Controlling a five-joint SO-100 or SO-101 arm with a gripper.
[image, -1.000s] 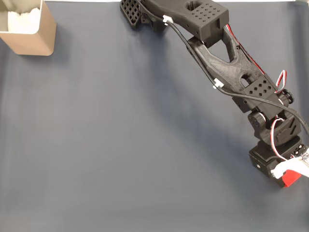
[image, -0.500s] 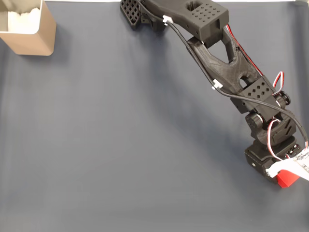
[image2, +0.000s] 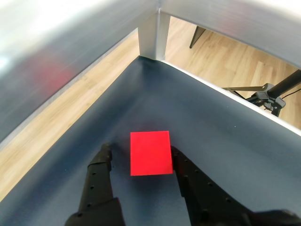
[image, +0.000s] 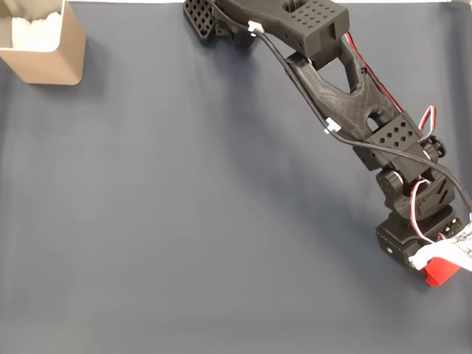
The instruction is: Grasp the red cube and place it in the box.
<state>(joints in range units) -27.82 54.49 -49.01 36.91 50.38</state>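
Observation:
The red cube (image2: 150, 153) lies on the dark mat near its corner. It sits between my gripper's (image2: 141, 150) two black fingers. The right finger (image2: 186, 172) is against the cube's edge, while the left finger (image2: 101, 167) stands a small gap away, so the gripper is open around it. In the fixed view the cube (image: 441, 272) peeks out from under the wrist at the lower right, where the gripper (image: 435, 270) is lowered over it. The tan box (image: 51, 63), with white padding inside, stands far off at the top left corner.
The arm (image: 346, 96) stretches diagonally from its base at the top centre down to the lower right. A metal frame rail and post (image2: 155, 28) border the mat's corner just beyond the cube. A tripod (image2: 268, 92) stands on the wooden floor outside.
The wrist has shifted only a few pixels over the cube. The cube stays in the same spot on the mat.

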